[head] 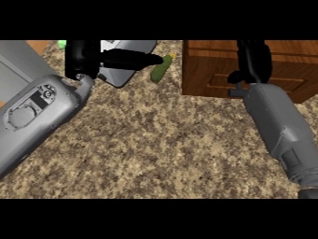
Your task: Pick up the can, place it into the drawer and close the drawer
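Left hand [86,58] is up at the top left, at the end of the grey left forearm [31,116] that comes in from the lower left. Its black thumb or finger [130,58] sticks out straight to the right, across a pale grey slab-like thing [120,70] that lies tilted on the counter [154,149]. Can't tell whether the hand is gripping anything or what the rest of its fingers are doing; most of them are cut off by the top edge.

Right hand [252,56] is at the top right, over the wooden drawer unit [216,70]. Only a narrow black part shows, running up out of view, so its fingers can't be read either. The right forearm [285,130] comes in from the lower right edge.

No can visible anywhere. The only small object is a green elongated thing with a yellowish tip [161,69], lying on the counter between the grey slab and the drawer unit, just beside the tip of the left hand's outstretched finger; can't tell if they touch.

The drawer unit's front panel faces the counter; can't tell if the drawer is open. A grey surface [6,65] sits at the far left, with a bit of bright green [61,44] at the top edge.
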Robot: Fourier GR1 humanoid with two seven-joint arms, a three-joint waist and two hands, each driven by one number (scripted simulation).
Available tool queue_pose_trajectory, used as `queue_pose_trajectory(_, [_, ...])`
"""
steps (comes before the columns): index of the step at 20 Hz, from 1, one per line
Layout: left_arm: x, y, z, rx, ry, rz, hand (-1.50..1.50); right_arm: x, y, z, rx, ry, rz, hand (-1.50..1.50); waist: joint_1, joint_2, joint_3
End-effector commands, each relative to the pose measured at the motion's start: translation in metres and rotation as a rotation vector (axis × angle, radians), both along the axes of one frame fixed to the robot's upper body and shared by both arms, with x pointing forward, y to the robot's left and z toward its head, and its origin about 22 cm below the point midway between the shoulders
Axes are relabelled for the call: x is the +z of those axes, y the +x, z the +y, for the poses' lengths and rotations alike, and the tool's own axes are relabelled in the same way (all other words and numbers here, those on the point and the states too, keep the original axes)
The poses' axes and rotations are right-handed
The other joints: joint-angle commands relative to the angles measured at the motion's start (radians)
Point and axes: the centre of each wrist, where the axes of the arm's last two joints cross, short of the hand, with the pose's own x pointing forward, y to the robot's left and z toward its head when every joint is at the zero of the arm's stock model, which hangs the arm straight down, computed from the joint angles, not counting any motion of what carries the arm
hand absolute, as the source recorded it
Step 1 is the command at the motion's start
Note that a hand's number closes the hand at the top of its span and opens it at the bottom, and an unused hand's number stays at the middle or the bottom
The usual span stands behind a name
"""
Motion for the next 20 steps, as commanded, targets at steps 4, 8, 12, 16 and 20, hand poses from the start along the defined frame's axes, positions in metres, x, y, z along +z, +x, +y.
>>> queue_pose_trajectory(4, [-0.016, -0.008, 0.011, -0.001, -0.005, -0.006, -1.50, 0.014, 0.012, 0.019, -0.001, 0.052, -0.017, -1.50, 0.014, 0.018, 0.006])
queue_pose_trajectory(8, [-0.031, -0.017, 0.018, -0.010, 0.013, 0.005, -1.50, 0.027, 0.018, 0.026, -0.008, 0.061, -0.011, -1.50, 0.016, 0.014, 0.005])
queue_pose_trajectory(12, [-0.026, -0.018, 0.025, -0.015, 0.009, -0.008, -1.50, 0.030, 0.019, 0.016, 0.053, 0.082, -0.007, -1.50, 0.014, 0.017, 0.006])
queue_pose_trajectory(16, [-0.029, -0.021, 0.031, -0.010, 0.006, -0.014, -1.50, 0.033, 0.020, 0.037, 0.113, 0.228, -0.055, -1.50, 0.014, 0.013, 0.008])
queue_pose_trajectory(20, [-0.026, -0.021, 0.029, -0.012, 0.021, -0.009, -1.50, 0.045, 0.024, 0.043, 0.163, 0.379, -0.061, -1.50, 0.013, 0.010, 0.009])
